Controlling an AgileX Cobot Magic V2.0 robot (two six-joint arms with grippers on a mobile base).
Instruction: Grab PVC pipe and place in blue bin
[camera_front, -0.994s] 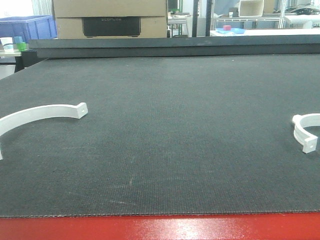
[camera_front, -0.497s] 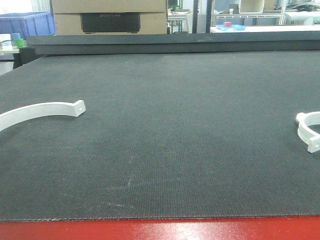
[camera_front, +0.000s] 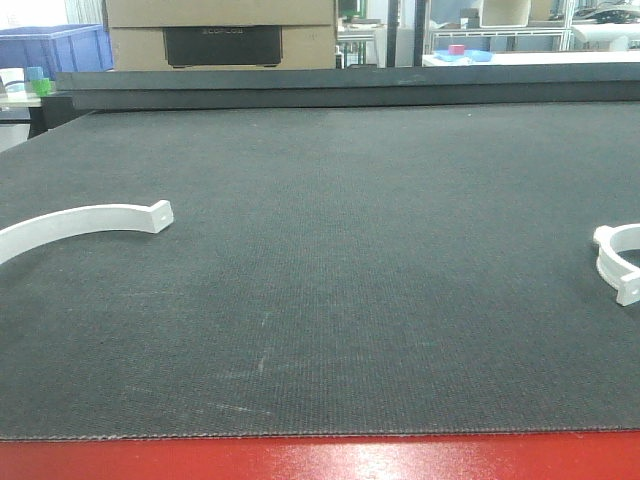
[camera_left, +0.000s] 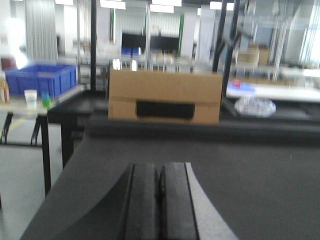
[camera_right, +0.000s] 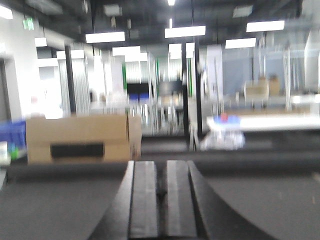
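Exterior front-facing view has the dark worktop (camera_front: 380, 250) with two white curved bits on it. One PVC pipe piece (camera_front: 80, 222) lies flat at the left edge, arcing out of frame. The second PVC piece (camera_front: 607, 270) sits at the right edge, partly cut off. They're well apart, nothing touching either. The blue bin (camera_front: 55, 48) is off past the far left corner, next to a cardboard box (camera_front: 220, 35) behind the far edge. On the wrist cams, the left hand (camera_left: 160, 172) has its pads pressed together, holding nothing. The right hand (camera_right: 161, 167) looks closed too, just a thin dark seam, pretty blurry though.
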